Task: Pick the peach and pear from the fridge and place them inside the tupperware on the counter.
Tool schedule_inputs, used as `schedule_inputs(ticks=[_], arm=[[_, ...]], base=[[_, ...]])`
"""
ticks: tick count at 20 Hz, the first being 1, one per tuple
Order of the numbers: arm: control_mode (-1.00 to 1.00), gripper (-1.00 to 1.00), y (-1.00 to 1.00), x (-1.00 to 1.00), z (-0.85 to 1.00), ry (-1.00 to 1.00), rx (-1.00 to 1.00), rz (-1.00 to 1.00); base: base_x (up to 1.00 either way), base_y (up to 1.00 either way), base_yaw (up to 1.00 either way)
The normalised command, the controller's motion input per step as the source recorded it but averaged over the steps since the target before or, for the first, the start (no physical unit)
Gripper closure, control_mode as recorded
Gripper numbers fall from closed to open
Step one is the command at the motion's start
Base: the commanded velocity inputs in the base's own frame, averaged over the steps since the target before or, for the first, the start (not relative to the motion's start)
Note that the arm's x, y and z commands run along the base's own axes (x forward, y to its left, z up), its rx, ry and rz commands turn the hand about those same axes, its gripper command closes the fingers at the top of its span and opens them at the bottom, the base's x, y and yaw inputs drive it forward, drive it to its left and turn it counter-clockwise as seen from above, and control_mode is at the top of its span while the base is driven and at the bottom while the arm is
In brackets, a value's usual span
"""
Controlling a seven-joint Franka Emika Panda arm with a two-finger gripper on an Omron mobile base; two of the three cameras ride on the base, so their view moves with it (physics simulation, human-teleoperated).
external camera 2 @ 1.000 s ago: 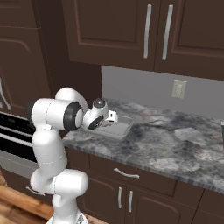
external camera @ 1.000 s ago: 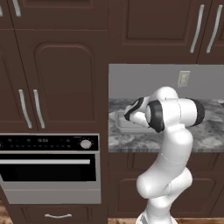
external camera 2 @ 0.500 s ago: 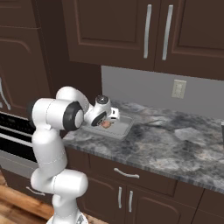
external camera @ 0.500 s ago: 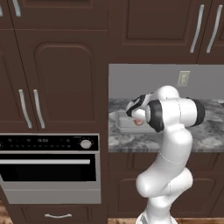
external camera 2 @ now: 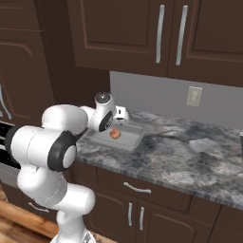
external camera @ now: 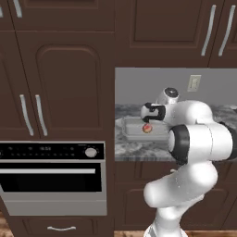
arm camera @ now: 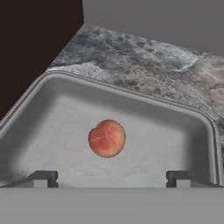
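Hand view, centre of frame: the peach [arm camera: 107,138] lies on the floor of the tupperware [arm camera: 131,97], apart from every wall. Our gripper [arm camera: 112,178] has its two tips at lower left and lower right of the frame, spread wide with nothing between them; the peach sits above and between them in the picture, touching neither.

Left base view, centre right: peach [external camera: 146,128] shows as a small red spot in the tupperware [external camera: 132,134] on the counter [external camera: 139,150], just below the gripper [external camera: 152,112]. An oven [external camera: 52,178] fills the lower left.

Right base view, centre left: gripper [external camera 2: 116,119] is above the near side of the tupperware [external camera 2: 133,140], which holds the peach [external camera 2: 114,134]; the counter [external camera 2: 199,161] runs off to the right.

Risks, as we judge them:
- The fingers are well above the tupperware; only a sideways exit lower down could catch its rim and drag it along the counter.
- A round fruit on a flat floor may roll if the container is bumped.
- The pear is yet to be brought, so the task is about half done.

Orientation: the peach is nearly round, no clear long axis; a paler cleft faces the upper left of the hand view. The tupperware's long axis runs left to right across that view.
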Motion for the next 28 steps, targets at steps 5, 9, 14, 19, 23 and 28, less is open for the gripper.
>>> schedule_inputs(ticks=[5, 9, 14, 19, 23, 28], arm=[[-1.00, -1.00, 0.01, -1.00, 0.62, -0.26, -0.04, 0.00], [-1.00, -1.00, 0.00, -1.00, 0.58, -0.34, -0.03, 0.00], [-1.00, -1.00, 0.00, -0.96, 0.86, -0.19, 0.00, 0.00], [-1.00, -1.00, 0.00, -0.75, 0.98, -0.02, -0.01, 0.00], [-1.00, -1.00, 0.00, -0.63, 1.00, 0.07, -0.04, 0.00], [-1.00, -1.00, 0.00, -0.32, 0.74, 0.20, -0.07, 0.00]], base=[[0.00, 0.00, 0.00], [0.00, 0.00, 0.00], [0.00, 0.00, 0.00], [0.00, 0.00, 0.00], [0.00, 0.00, 0.00], [0.00, 0.00, 0.00]])
